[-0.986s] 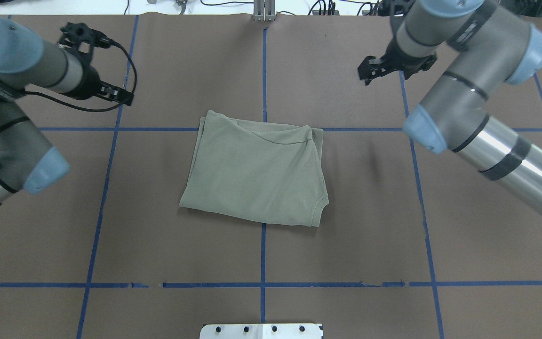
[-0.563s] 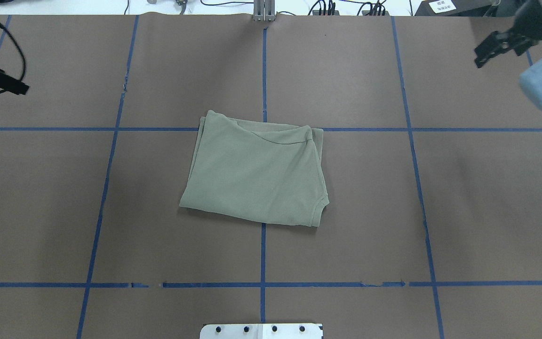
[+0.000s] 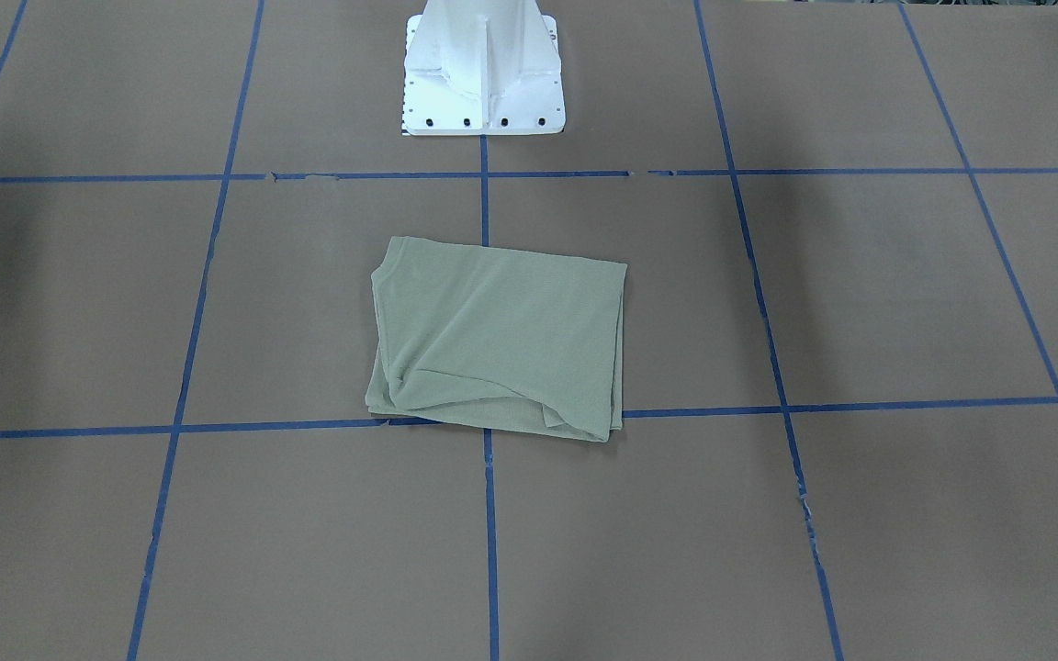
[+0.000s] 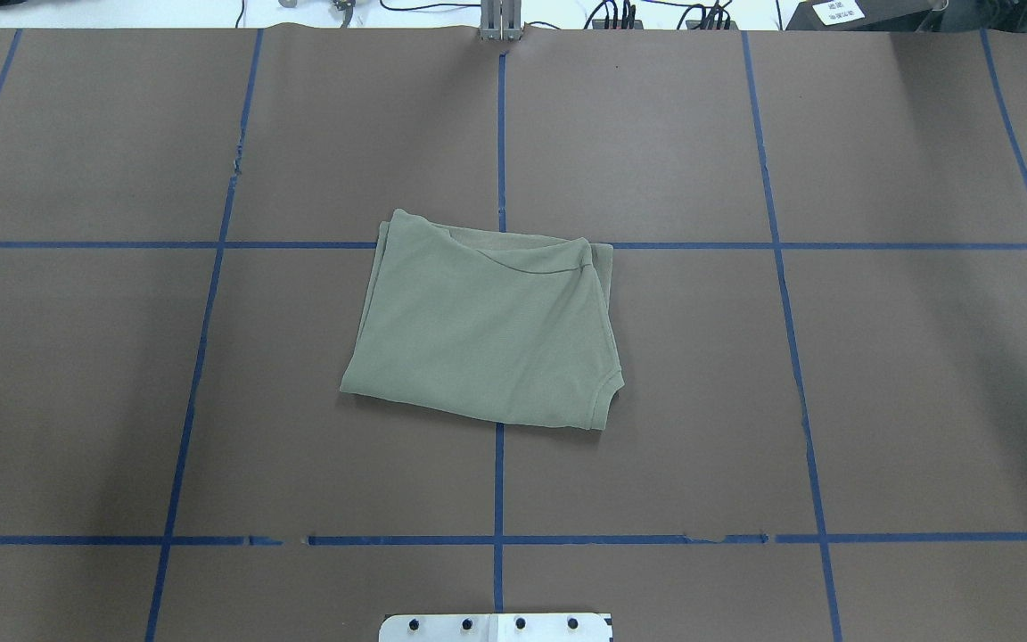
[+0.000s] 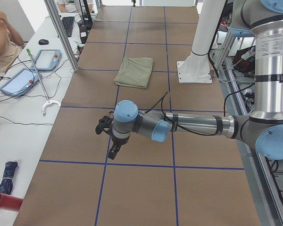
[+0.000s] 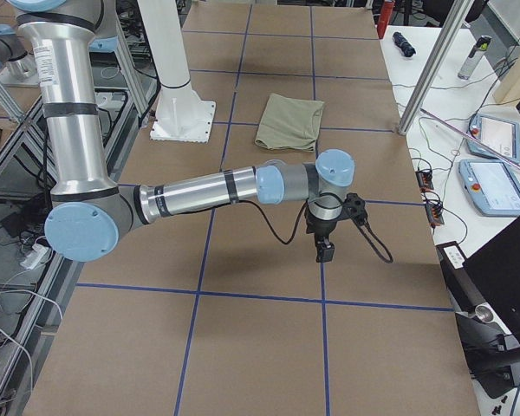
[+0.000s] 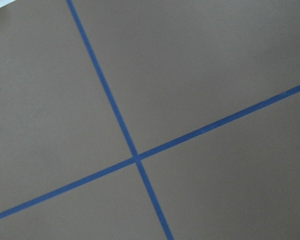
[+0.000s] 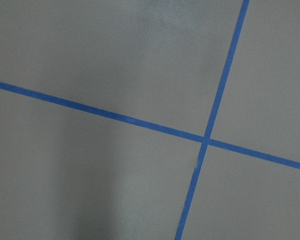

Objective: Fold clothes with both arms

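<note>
The clothes are one sage-green shirt (image 4: 478, 330) that lies folded into a rough rectangle at the table's centre, also seen in the front-facing view (image 3: 501, 340) and both side views. Neither arm shows in the overhead or front-facing views. In the exterior left view my left gripper (image 5: 113, 149) hangs over bare table far from the shirt (image 5: 134, 71). In the exterior right view my right gripper (image 6: 324, 251) hangs likewise, well short of the shirt (image 6: 290, 121). Whether either is open or shut I cannot tell. Both wrist views show only brown table with crossing blue tape.
The white pedestal base (image 3: 483, 83) stands at the robot's edge of the brown table, which is marked with a blue tape grid. A bench beyond the far edge holds control tablets (image 5: 47, 59) (image 6: 494, 186). A person (image 5: 2, 42) sits at the bench beyond the table's far edge.
Both arms have swung outward and left the overhead view, the left arm to the left, the right arm to the right. The folded shirt has not moved.
</note>
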Robot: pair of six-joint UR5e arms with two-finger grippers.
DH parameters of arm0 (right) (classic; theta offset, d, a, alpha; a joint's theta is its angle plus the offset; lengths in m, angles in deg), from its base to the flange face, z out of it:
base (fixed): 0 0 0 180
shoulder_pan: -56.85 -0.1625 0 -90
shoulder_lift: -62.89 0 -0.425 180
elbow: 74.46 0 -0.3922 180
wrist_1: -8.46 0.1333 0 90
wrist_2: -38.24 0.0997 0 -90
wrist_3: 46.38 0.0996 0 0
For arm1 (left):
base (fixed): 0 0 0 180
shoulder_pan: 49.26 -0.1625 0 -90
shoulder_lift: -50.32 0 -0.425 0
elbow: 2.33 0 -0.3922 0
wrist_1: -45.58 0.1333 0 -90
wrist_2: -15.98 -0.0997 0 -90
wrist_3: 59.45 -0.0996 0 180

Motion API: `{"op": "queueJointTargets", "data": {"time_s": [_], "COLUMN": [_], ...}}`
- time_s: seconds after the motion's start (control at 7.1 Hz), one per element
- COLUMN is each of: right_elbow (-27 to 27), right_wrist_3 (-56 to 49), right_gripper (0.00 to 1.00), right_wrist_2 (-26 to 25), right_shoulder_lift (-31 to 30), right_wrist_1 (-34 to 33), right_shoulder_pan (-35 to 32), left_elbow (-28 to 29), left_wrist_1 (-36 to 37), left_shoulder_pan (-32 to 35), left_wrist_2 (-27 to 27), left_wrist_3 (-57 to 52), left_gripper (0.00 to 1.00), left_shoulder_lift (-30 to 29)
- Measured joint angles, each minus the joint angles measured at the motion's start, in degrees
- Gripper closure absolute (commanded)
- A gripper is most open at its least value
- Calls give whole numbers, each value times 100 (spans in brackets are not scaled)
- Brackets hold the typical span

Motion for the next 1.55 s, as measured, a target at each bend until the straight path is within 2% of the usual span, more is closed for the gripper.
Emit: {"op": "queueJointTargets", "data": {"time_s": [0.42,0.56,0.99,1.55], "right_elbow": [-11,-14,-68,-78], "right_wrist_3": [-18,-26,-33,-7], "right_gripper": [0,0,0,0], "right_wrist_2": [90,204,321,294], "right_shoulder_lift": [-468,-525,-594,-576], "right_wrist_1": [-17,-22,3,4], "right_shoulder_pan": [-102,-235,-550,-565], "left_elbow": [34,-10,-237,-232], "left_wrist_1": [1467,1645,1707,1700], "left_shoulder_pan": [111,113,112,114], "left_wrist_2": [87,136,505,561], "left_wrist_3": [-29,-22,16,-1], "left_gripper": [0,0,0,0], "left_shoulder_lift": [-78,-133,-194,-163]}}
